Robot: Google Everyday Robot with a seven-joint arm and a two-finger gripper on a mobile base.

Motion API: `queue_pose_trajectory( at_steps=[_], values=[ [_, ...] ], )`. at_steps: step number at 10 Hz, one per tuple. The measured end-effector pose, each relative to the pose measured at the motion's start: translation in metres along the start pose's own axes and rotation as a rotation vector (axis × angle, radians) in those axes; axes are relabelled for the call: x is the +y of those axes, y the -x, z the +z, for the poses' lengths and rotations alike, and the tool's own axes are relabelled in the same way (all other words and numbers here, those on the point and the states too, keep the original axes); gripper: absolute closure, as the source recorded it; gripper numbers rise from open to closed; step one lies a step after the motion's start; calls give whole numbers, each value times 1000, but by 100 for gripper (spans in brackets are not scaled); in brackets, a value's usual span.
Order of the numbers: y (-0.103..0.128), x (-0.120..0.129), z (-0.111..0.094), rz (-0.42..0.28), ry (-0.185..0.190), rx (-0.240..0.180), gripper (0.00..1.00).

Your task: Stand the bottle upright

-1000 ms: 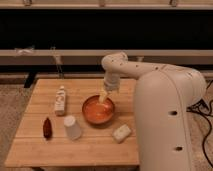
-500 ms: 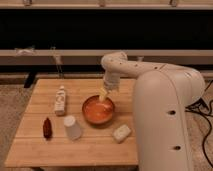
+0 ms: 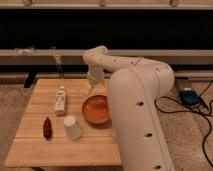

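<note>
The cream-white bottle [image 3: 60,100] with a white cap is on the left part of the wooden table [image 3: 40,147]. Its cap points to the far side, and I cannot tell whether it stands or lies. My gripper [image 3: 93,89] hangs over the far rim of the orange bowl [image 3: 96,109]. It is to the right of the bottle and apart from it. My big white arm [image 3: 137,105] covers the table's right side.
A white tapered cup [image 3: 72,127] stands in front of the bottle. A small dark red-brown bottle-like object [image 3: 47,127] is near the table's left front. A dark rail and wall run behind the table. Cables lie on the floor at the right [image 3: 192,100].
My gripper has moved a little left over the bowl's far rim. The arm's body has swung left and now hides the small white object at the table's front right. The bottle has not moved.
</note>
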Motion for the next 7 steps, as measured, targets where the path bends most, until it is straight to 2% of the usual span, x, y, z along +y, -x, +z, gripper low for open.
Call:
queue_pose_trajectory(
  at_steps=[3, 7],
  values=[
    [42, 44, -15, -14, 2, -18, 20],
    [59, 119, -30, -109, 17, -58, 20]
  ],
)
